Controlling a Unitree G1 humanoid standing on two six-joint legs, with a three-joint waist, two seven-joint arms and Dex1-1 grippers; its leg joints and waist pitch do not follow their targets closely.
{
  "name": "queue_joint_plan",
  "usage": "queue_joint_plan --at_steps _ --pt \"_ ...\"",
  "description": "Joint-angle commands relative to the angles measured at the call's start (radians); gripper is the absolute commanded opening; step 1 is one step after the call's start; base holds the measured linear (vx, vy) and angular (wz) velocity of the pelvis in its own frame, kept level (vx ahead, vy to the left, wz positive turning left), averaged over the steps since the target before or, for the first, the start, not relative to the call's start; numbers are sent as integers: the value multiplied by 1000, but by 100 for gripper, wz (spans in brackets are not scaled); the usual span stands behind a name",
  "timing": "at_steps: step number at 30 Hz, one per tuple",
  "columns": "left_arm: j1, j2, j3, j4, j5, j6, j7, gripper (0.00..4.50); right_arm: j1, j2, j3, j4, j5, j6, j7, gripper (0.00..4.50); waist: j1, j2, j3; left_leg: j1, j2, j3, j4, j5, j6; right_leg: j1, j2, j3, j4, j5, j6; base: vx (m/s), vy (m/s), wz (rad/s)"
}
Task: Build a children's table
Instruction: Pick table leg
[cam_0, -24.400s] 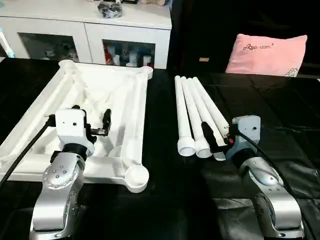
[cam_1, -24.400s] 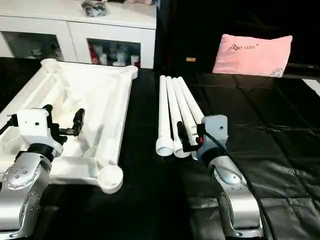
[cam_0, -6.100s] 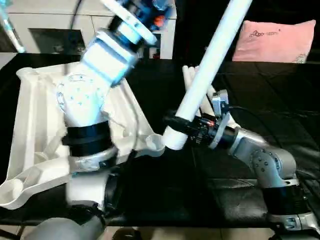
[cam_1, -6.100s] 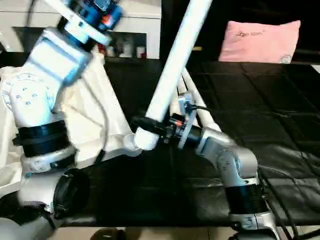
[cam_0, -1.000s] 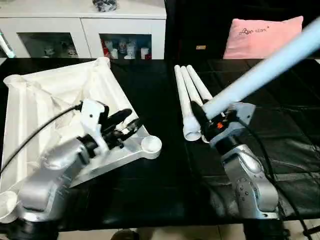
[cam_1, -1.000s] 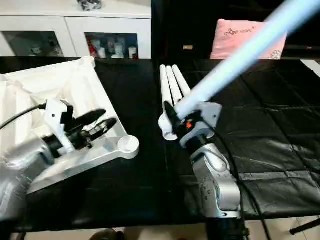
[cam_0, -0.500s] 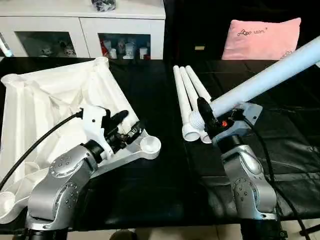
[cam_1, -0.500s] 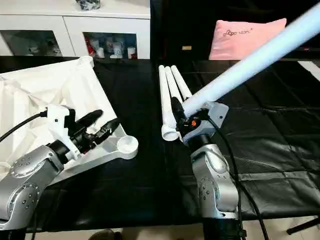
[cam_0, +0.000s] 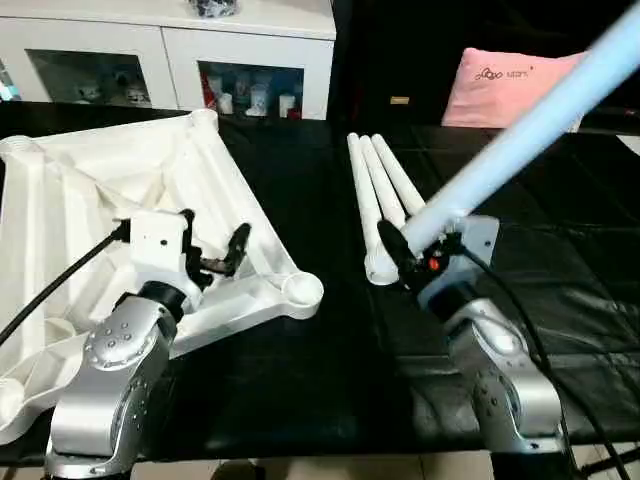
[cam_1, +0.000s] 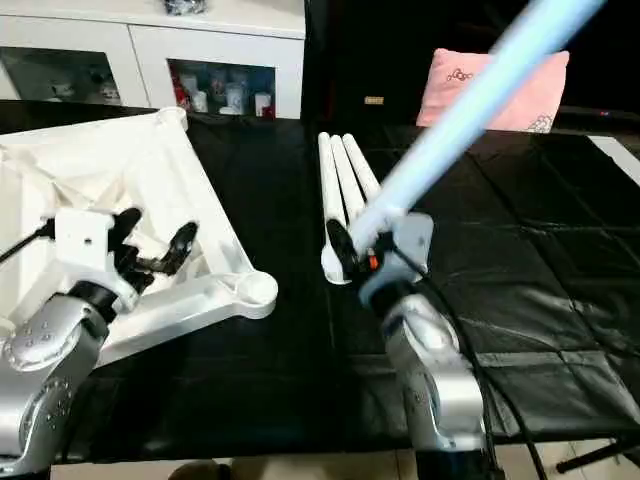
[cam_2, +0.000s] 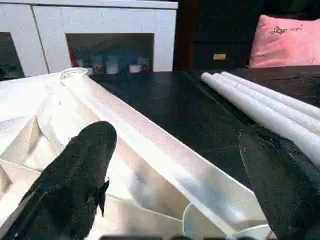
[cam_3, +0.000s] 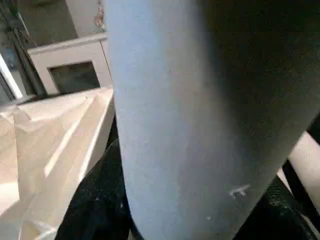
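I am holding my left gripper (cam_0: 213, 252) spread wide and empty over the ribbed tabletop (cam_0: 90, 200), which is lying at nine o'clock. My right gripper (cam_0: 405, 258) is clenching one leg (cam_0: 520, 130) that is slanting toward two o'clock; its lower end is probably hidden. Three spare legs (cam_0: 378, 185) are lying at twelve o'clock.

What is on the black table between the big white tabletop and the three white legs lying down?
Nothing. In the left eye view, only bare black table lies between the tabletop and the three legs lying flat.
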Motion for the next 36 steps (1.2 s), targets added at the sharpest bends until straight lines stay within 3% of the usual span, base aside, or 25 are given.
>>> queue_joint_plan --at_steps 1,2,3,4,5,6,7,8,9,10,11,12,13,14,15,16,17,18,19,20,21,25,26,31,36 --pt "-7 0 -14 -16 29 -11 10 440 -6 -32 36 -41 -57 -31 10 194 1 33 -57 36 52 -32 -86 -319 -86 11 -66 37 -88 -150 -91 0 0 0" --pt "-7 0 -14 -16 29 -11 10 440 -6 -32 36 -41 -57 -31 10 194 -3 25 -55 34 52 -30 -87 -327 -87 11 -64 36 -93 -160 -86 0 0 0" --pt "2 5 -37 -10 67 -27 24 440 5 -44 49 -37 -87 -50 8 194 -1 28 -55 -13 29 -75 -117 -336 -3 49 -69 -30 -84 -158 -99 0 0 0" --pt "4 3 -44 -12 74 -23 29 440 10 -45 45 -38 -86 -47 2 194 -19 37 -61 -2 35 -113 -102 -327 33 50 -69 -52 -80 -86 -145 -8 -25 41" --pt "6 -10 -44 -19 59 -17 29 440 16 -42 36 -44 -79 -36 -10 194 -21 52 -60 3 44 -134 -111 -360 32 52 -55 -68 -72 -85 -173 10 -16 29" --pt "9 -26 -40 -27 34 -15 23 440 24 -37 24 -54 -63 -15 -16 194 -44 71 -59 18 77 -207 -137 -449 33 49 -19 -86 -28 -88 -208 15 -58 55" --pt "10 -30 -40 -29 29 -16 21 440 26 -37 22 -56 -59 -10 -17 194 -55 82 -57 47 100 -282 -155 -521 52 23 6 -85 27 -149 -233 7 -92 56" --pt "10 -50 -14 -26 -2 -25 24 440 32 -23 5 -60 -25 0 -13 194 -61 84 -58 75 170 -246 -148 -524 37 -3 -7 -61 32 -153 -209 12 -182 74" --pt "7 -47 -9 -23 -2 -13 27 440 32 -18 -7 -59 -10 7 -16 194 -46 73 -44 41 152 -204 -158 -538 64 9 -15 -42 54 -121 -150 7 -140 47" --pt "3 -38 -13 -16 10 -11 27 440 29 -24 -9 -58 -14 10 -17 194 -24 43 -33 -3 67 -121 -128 -553 35 16 -64 15 -33 -123 -109 0 -199 25" --pt "0 -27 -20 -13 21 -17 20 440 26 -29 -7 -56 -15 9 -10 194 -15 7 -46 -2 16 -94 -61 -473 19 15 -110 51 -94 -263 -77 7 -197 3" --pt "-2 -20 -25 -11 28 -25 13 440 26 -33 -5 -56 -14 2 -2 194 30 -23 -56 -15 6 -77 49 -186 23 39 -202 111 -161 -590 91 7 -197 3" --pt "-3 -17 -24 -11 27 -18 10 440 25 -32 -6 -56 -8 4 0 194 40 -26 -59 -52 6 -85 78 -117 43 59 -213 138 -154 -626 163 3 -138 -13" --pt "-3 -17 -23 -11 28 -14 9 440 25 -32 -7 -56 -4 4 1 194 55 -27 -63 -93 -6 -101 113 -120 68 72 -219 156 -131 -553 276 -12 -64 -12" --pt "-5 -10 -24 -7 39 -24 8 440 23 -33 -10 -52 -7 5 -3 194 55 -31 -66 -104 -17 -111 129 -145 79 78 -219 149 -106 -356 270 -12 -64 -12" --pt "-6 -10 -24 -7 40 -25 8 440 23 -33 -10 -52 -7 5 -4 194 59 -22 -63 -76 -15 -111 99 -131 69 70 -198 124 -100 -191 129 0 0 0" --pt "-8 -7 -23 -5 44 -26 9 440 22 -33 -12 -50 -10 6 -7 194 55 -16 -63 -62 -10 -108 72 -107 66 72 -180 104 -97 -119 37 -12 53 3" --pt "-11 -6 -20 -1 47 -24 9 440 22 -27 -19 -49 2 8 -1 194 49 13 -65 -21 10 -94 -9 -27 63 67 -116 43 -87 -22 -127 -12 53 3" --pt "-12 -5 -19 0 48 -22 9 440 23 -26 -21 -49 6 9 2 194 32 35 -63 16 39 -89 -52 -25 101 37 -46 0 -61 7 -185 -2 121 6" --pt "-13 -4 -18 1 49 -20 9 440 23 -24 -23 -50 14 13 5 194 23 54 -79 46 66 -104 -58 -40 97 27 -28 -12 -34 6 -190 -7 140 3" --pt "-15 0 -18 2 52 -23 5 440 22 -32 -18 -45 -2 5 2 194 3 69 -78 52 94 -126 -70 -69 63 24 -25 -21 -23 24 -183 -7 140 3" --pt "-22 28 -24 14 61 -35 -17 440 10 -36 -18 -35 -7 -24 12 194 -5 66 -62 41 53 -92 -90 -354 -82 37 -61 -4 -71 -44 -169 -36 97 2" --pt "-22 28 -24 14 61 -35 -17 440 10 -36 -18 -35 -7 -24 12 194 -7 55 -59 38 48 -84 -93 -403 -107 37 -67 2 -80 -107 -151 -52 38 -5" --pt "-44 115 -65 87 49 -8 -142 440 -7 -35 -24 -23 -16 -15 1 194 -12 44 -50 40 34 -73 -94 -497 -118 17 -82 22 -117 -451 -65 -20 11 -3" --pt "-74 218 -129 179 22 26 -340 440 -28 -74 7 3 -41 -23 32 194 -9 39 -62 35 37 -60 -94 -363 -95 21 -76 25 -103 -297 -90 0 0 0"
